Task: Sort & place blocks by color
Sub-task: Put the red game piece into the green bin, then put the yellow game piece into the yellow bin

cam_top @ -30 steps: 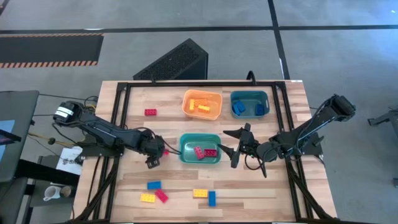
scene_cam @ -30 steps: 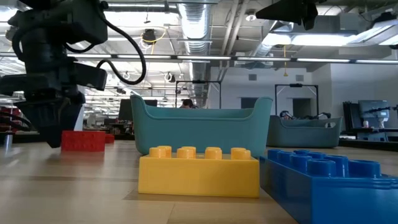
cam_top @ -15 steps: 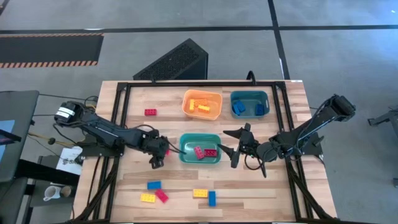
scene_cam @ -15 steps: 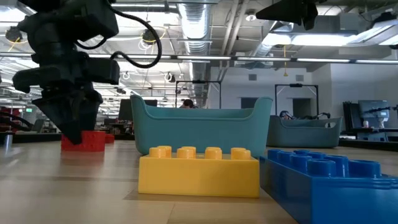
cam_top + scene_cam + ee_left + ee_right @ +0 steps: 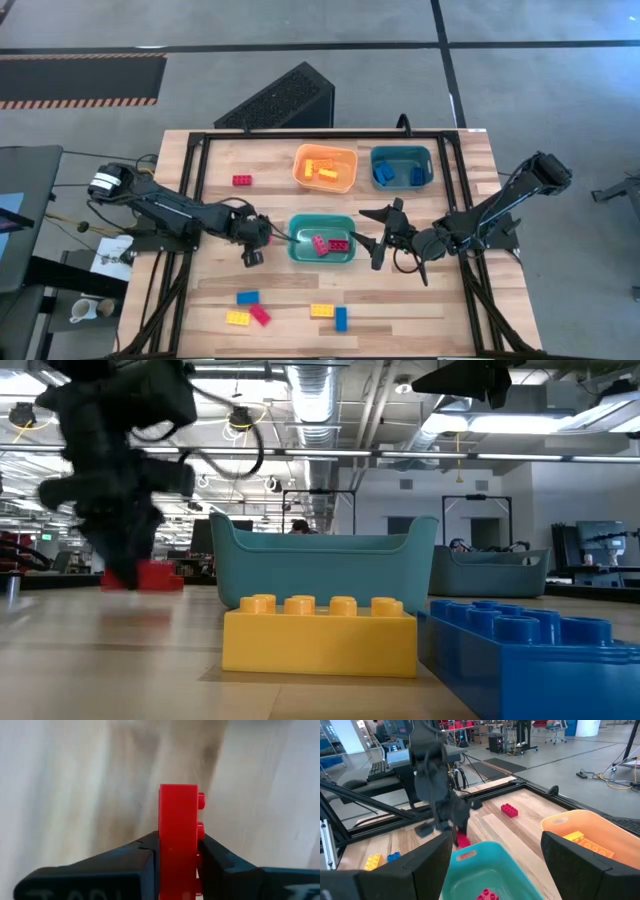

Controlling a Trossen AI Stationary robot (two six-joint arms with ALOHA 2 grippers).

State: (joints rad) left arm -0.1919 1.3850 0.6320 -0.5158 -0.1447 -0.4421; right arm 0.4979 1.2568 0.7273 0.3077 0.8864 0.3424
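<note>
**Red brick pinched beside the near teal bin**

Claw (image 5: 179, 851) of the left arm is clamped on a red brick (image 5: 178, 837); the left wrist view shows both dark fingers (image 5: 135, 857) pressed against the brick's underside and studded face, studs facing sideways, blurred wood grain behind. From above we see this claw just at 9 o'clock of the near teal bin (image 5: 298, 226), close to its rim, over the wooden table (image 5: 420, 300). In the low view the brick looks lifted slightly off the table.

Two red bricks (image 5: 328, 244) already lie in that bin. At 12 o'clock of it sits the orange bin (image 5: 302, 157) with yellow bricks (image 5: 322, 171), and beside that a second teal bin (image 5: 402, 151) with blue bricks (image 5: 384, 174).

We count more loose pieces: one red brick (image 5: 242, 180) at 10 o'clock, and a scatter of blue, yellow and red bricks (image 5: 247, 310) toward 6 and 7 o'clock.

The right claw (image 5: 379, 239) waits at 3 o'clock of the near teal bin, fingers spread wide, holding nothing.
</note>
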